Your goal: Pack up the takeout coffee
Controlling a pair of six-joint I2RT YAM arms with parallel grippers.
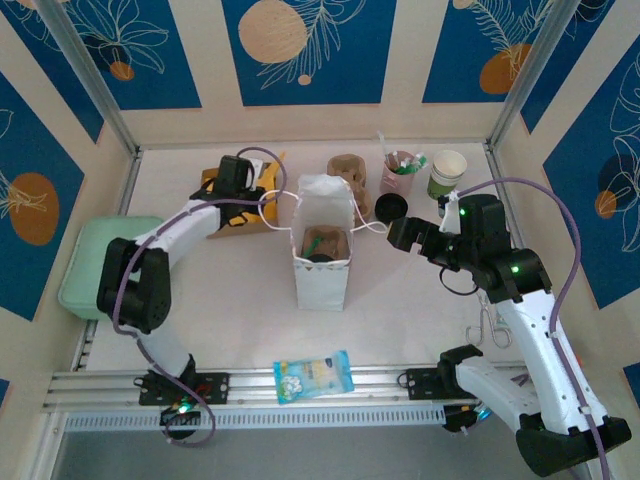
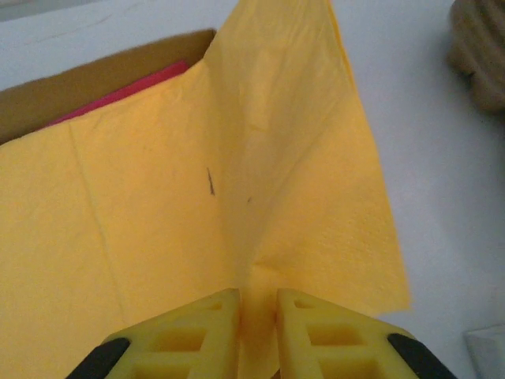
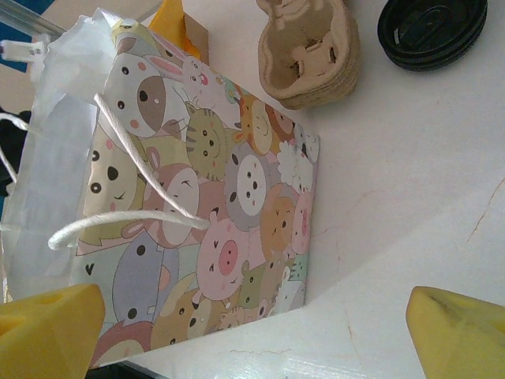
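The takeout coffee cup [image 1: 447,172], white-rimmed with green sides, stands at the back right of the table. A stack of brown pulp carriers [image 1: 347,176] [image 3: 308,51] sits behind the open cartoon-animal gift bag [image 1: 322,250] [image 3: 213,205]; something brown and dark lies inside the bag. My left gripper [image 1: 256,200] [image 2: 258,316] is shut on a yellow napkin [image 2: 237,181] at a brown napkin box [image 1: 232,208] [image 2: 95,79]. To the right of the bag, my right gripper [image 1: 405,235] [image 3: 252,332] is open, facing the bag's side with nothing between its fingers.
A pink cup with stirrers [image 1: 400,172] and a round black lid [image 1: 390,207] [image 3: 432,28] stand beside the coffee cup. A green tray [image 1: 100,262] lies at the left edge. A blue packet [image 1: 313,375] rests on the front rail, and scissors [image 1: 490,325] lie at the right.
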